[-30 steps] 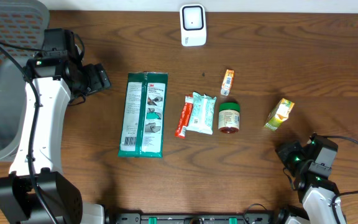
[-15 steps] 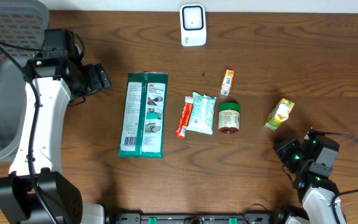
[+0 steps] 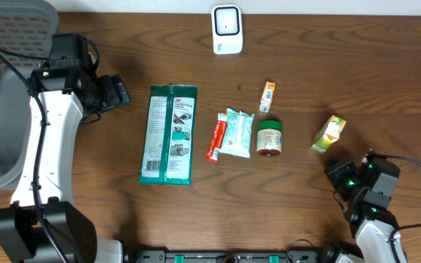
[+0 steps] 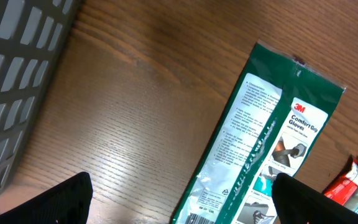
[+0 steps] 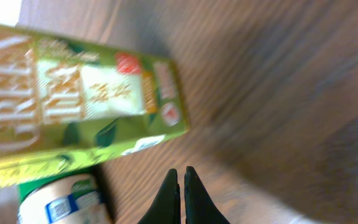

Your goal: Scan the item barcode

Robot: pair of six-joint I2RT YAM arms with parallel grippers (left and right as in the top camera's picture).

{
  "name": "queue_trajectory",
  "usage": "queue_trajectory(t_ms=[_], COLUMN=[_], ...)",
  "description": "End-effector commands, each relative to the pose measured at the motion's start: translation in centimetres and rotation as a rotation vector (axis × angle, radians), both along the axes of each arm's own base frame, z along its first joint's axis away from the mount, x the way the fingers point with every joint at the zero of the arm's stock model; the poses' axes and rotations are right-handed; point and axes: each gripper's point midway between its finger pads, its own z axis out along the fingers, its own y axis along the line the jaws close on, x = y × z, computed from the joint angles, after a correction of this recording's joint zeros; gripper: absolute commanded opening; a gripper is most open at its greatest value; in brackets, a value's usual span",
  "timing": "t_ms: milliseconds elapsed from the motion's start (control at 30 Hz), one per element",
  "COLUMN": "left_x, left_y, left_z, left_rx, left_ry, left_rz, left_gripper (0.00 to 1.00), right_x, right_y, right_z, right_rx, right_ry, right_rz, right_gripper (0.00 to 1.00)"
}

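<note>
A white scanner (image 3: 226,29) stands at the table's far edge. The items lie in a row: a green glove pack (image 3: 168,134), a red stick pack (image 3: 215,137), a teal wipes pack (image 3: 238,132), a green-lidded jar (image 3: 270,138), a small orange tube (image 3: 267,96) and a green tea box (image 3: 328,134). My left gripper (image 3: 115,93) hangs open left of the glove pack (image 4: 266,143), whose barcode (image 4: 197,219) shows between the fingers (image 4: 61,199). My right gripper (image 3: 337,177) is shut and empty, just in front of the tea box (image 5: 73,118) and the jar (image 5: 61,202).
A grey mesh basket (image 3: 6,88) stands on the table's left side, and its wall (image 4: 11,74) fills the left wrist view's left edge. The red stick pack (image 4: 347,180) peeks in at that view's right edge. Bare wood lies in front of the items.
The right gripper has shifted slightly near the tea box, and its wrist view is blurred. The left arm has not moved.
</note>
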Motion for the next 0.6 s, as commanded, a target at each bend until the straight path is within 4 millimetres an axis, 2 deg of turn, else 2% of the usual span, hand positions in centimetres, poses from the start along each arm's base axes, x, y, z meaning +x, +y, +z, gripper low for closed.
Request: queue_trajectory(t_ms=[0,267,567], left_x=[0.0,0.0,0.0], left_y=[0.1,0.1,0.1], left_z=[-0.1,-0.1,-0.1], left_rx=[0.000,0.000,0.000], left_ry=[0.005,0.005,0.005], left_rz=[-0.002,-0.002,-0.002], left_gripper=[0.92,0.92,0.92], right_x=[-0.4,0.5,0.7], right_y=[-2.2,-3.6,-4.4], right_z=[-0.5,0.6,-0.4], right_rx=[-0.078,-0.141,-0.163], right_ry=[0.030,-0.024,0.005], right_rz=[-0.102,-0.144,-0.171], right_gripper=[0.01,0.01,0.01])
